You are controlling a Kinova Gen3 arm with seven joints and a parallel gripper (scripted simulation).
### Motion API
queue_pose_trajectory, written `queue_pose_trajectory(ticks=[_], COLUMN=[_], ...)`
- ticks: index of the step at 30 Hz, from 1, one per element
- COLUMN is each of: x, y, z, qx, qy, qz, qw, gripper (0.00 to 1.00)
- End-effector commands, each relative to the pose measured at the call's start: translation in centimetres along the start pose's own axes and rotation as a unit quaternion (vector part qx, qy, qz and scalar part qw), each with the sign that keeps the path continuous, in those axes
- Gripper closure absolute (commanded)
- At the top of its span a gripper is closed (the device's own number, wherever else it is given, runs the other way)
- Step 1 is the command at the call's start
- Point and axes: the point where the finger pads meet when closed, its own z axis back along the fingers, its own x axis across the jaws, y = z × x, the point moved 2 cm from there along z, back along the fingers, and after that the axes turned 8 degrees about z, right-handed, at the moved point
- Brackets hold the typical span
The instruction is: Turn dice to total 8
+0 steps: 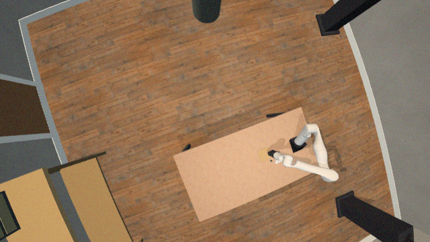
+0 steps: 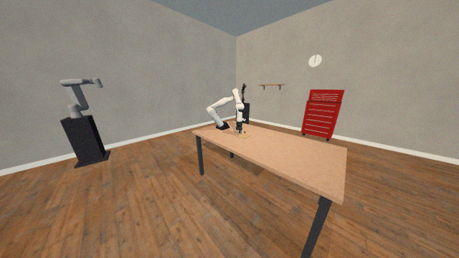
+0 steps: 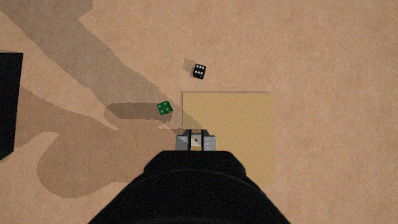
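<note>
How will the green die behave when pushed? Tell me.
The green die is a small cube lying flat, so it should slide rather than roll. It looks rigid and light. The edge of the mat beside it might catch and tip it.

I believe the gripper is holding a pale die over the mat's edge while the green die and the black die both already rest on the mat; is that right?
Not quite. The wrist view shows the green die and the black die lying on the bare table, off the mat. The rest stands: the gripper is shut on a pale die over the mat's edge.
</note>
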Motion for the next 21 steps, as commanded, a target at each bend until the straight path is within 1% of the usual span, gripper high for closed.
queue_pose_trajectory(ticks=[1, 7, 8, 10, 11, 13, 14, 16, 17, 21], x=[0.25, 0.25, 0.25, 0.25, 0.25, 0.25, 0.25, 0.25, 0.25, 0.25], y=[-0.03, -0.03, -0.03, -0.03, -0.03, -0.03, -0.03, -0.03, -0.03, -0.03], z=[-0.08, -0.08, -0.08, -0.08, -0.08, -0.08, -0.08, -0.08, -0.08, -0.08], qx=[-0.001, -0.001, -0.001, -0.001, -0.001, -0.001, -0.001, -0.001, -0.001, -0.001], qy=[-0.004, -0.004, -0.004, -0.004, -0.004, -0.004, -0.004, -0.004, -0.004, -0.004], qz=[0.004, 0.004, 0.004, 0.004, 0.004, 0.004, 0.004, 0.004, 0.004, 0.004], qw=[1.0, 1.0, 1.0, 1.0, 1.0, 1.0, 1.0, 1.0, 1.0, 1.0], gripper=[0.66, 0.66, 0.6, 0.6, 0.54, 0.54, 0.48, 0.48, 0.42, 0.42])
